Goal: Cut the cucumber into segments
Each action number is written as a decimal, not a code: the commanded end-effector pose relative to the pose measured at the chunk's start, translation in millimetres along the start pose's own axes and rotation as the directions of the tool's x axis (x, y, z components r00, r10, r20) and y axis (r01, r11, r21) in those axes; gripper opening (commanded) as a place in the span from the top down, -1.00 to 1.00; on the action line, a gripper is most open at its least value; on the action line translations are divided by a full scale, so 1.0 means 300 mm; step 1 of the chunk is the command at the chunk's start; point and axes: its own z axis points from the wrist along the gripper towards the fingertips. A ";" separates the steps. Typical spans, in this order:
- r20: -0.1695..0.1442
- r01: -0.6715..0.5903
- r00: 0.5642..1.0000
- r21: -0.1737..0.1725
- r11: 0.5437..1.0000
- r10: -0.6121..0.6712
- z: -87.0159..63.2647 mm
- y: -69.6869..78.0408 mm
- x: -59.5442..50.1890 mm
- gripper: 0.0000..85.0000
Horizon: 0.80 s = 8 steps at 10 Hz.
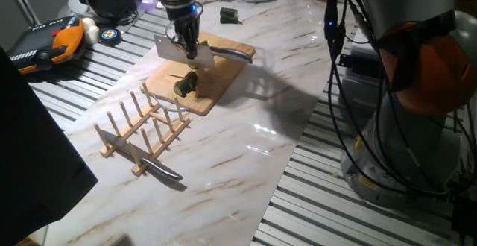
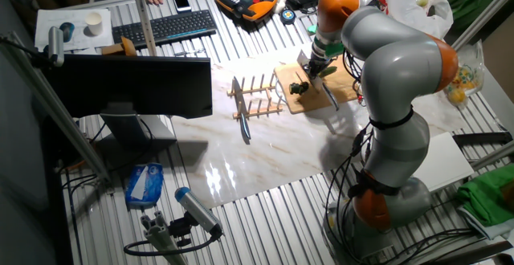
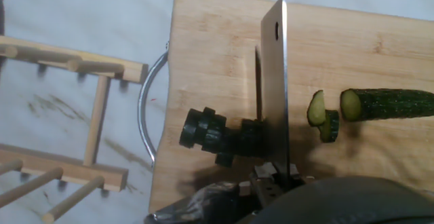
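Cucumber (image 3: 390,104): lies flat on the wooden board, at about 3 o'clock from the blade in the hand view, pale cut face turned toward the blade.
Segments (image 3: 324,117): two thin pale-faced slices just off the cucumber's cut end, between it and the blade; more dark green pieces (image 3: 203,129) huddle together at 9 o'clock of the blade, touching one another.
Cleaver (image 3: 274,88): blade upright on edge, running from 12 to 6 o'clock across the board, a small hole near its far tip.
Gripper (image 1: 188,43): clenched on the cleaver's blade, directly above the board; in the hand view the fingers (image 3: 271,180) sit at the blade's 6 o'clock end.
Wooden board (image 3: 217,47): pale wood with a metal loop handle on its 9 o'clock edge, resting on the marble-patterned table (image 1: 246,149).
Wooden rack (image 1: 141,130): just beside the board's handle edge, pegs upright.
Knife (image 1: 153,164): lies at the rack's near side, touching it.
Small dark green stub (image 1: 228,14): on the table, well apart from the board.
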 end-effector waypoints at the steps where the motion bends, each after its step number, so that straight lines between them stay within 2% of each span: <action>1: 0.003 -0.016 1.000 0.000 1.000 0.016 0.000 0.000 0.000 0.98; 3: 0.003 -0.052 0.999 0.001 0.999 0.052 0.000 0.000 0.000 0.98; 4: -0.006 -0.082 0.997 0.012 0.997 0.082 0.000 0.000 0.000 0.98; 8: -0.041 -0.121 0.992 -0.009 0.993 0.120 0.000 0.000 0.000 0.98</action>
